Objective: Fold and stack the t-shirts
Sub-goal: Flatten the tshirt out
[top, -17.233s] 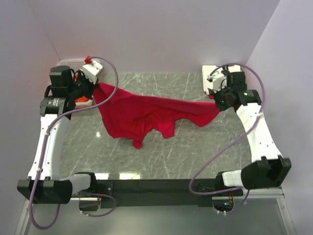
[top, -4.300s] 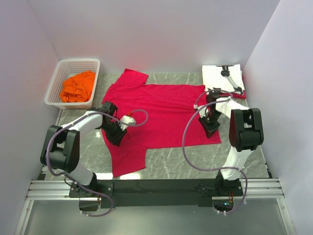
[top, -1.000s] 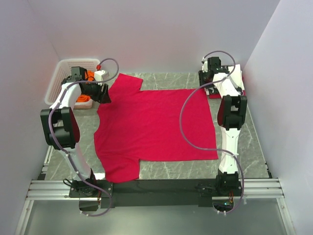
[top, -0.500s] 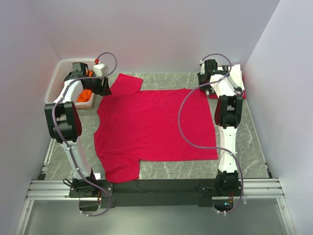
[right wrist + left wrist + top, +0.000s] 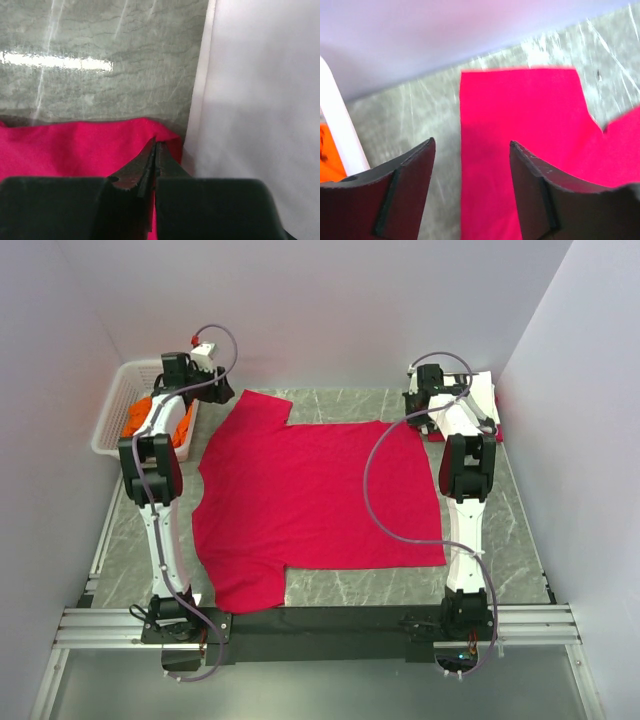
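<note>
A crimson-red t-shirt (image 5: pixel 310 495) lies spread flat on the marble table, with one sleeve (image 5: pixel 520 125) reaching toward the back left. My left gripper (image 5: pixel 216 393) hovers over that sleeve's outer edge. In the left wrist view the left gripper (image 5: pixel 470 142) is open and holds nothing. My right gripper (image 5: pixel 418 406) is at the shirt's far right corner. In the right wrist view the right gripper (image 5: pixel 155 144) is shut on a pinch of red cloth (image 5: pixel 75 150). A white t-shirt (image 5: pixel 475 390) lies folded at the back right. An orange t-shirt (image 5: pixel 140 418) sits in the basket.
A white lattice basket (image 5: pixel 108 430) stands at the back left, its rim (image 5: pixel 340 135) close to my left fingers. The white t-shirt (image 5: pixel 255 100) lies right beside the right gripper. Walls close in the back and both sides.
My right gripper has shut on the red shirt's far right corner. The left gripper has opened wider and moved back at the left sleeve. The shirt lies as before.
</note>
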`<control>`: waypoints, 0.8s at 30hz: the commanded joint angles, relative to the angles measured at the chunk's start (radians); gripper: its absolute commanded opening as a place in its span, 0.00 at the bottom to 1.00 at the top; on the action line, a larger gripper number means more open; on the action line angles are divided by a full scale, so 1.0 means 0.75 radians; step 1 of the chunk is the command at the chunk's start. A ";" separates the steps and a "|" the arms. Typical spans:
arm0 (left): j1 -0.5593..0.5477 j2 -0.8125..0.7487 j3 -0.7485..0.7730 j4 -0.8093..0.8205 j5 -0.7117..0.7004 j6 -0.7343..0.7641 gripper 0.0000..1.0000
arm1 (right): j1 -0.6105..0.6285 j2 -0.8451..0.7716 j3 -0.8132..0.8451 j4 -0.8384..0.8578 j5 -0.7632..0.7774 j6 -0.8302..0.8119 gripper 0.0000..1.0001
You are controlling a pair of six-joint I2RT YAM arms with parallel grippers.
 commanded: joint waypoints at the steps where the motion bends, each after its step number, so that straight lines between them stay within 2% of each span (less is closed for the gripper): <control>1: -0.012 0.068 0.046 0.161 -0.108 -0.089 0.70 | 0.009 -0.105 0.003 0.035 0.009 -0.001 0.00; 7: -0.077 0.235 0.259 0.022 -0.161 0.066 0.72 | 0.009 -0.103 0.020 0.022 0.034 -0.017 0.00; 11: -0.118 0.258 0.235 0.042 -0.257 0.195 0.78 | 0.009 -0.103 0.026 0.029 0.044 -0.015 0.00; 17: -0.118 0.354 0.337 0.052 -0.347 0.225 0.78 | 0.009 -0.109 0.036 0.016 0.032 -0.011 0.00; 19: -0.118 0.381 0.402 0.034 -0.343 0.244 0.77 | 0.007 -0.111 0.046 0.012 0.034 -0.017 0.00; 24: -0.171 0.393 0.402 0.056 -0.302 0.358 0.75 | 0.009 -0.107 0.048 0.010 0.042 -0.030 0.00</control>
